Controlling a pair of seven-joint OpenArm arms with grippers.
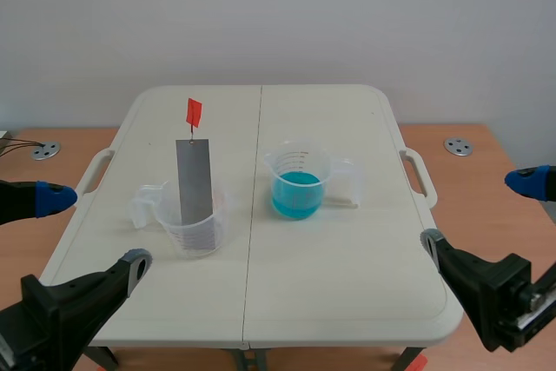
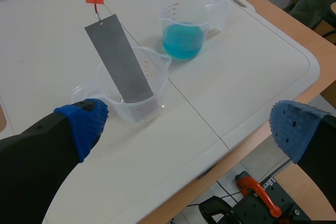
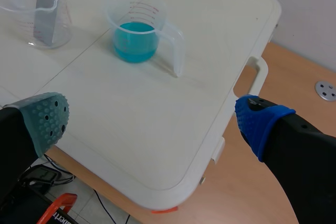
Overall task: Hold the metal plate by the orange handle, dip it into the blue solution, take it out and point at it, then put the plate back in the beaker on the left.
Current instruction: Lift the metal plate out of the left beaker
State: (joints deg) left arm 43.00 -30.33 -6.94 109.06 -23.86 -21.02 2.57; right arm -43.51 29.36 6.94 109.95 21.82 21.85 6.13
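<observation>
Cream moulded-plastic table, matte, rounded corners, centre seam. Left of the seam stands a clear graduated beaker. The metal plate, a flat dull-grey rectangular strip, stands in it leaning on the rim, with the orange handle hooked on top. Right of the seam, a second clear beaker holds blue solution. Left gripper by the near left corner and right gripper by the near right corner both spread wide, empty.

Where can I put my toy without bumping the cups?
The near strip of the table, in front of both beakers, is bare, and so is the far part behind them. It is tighter between the plate's beaker and the blue-solution beaker.
</observation>
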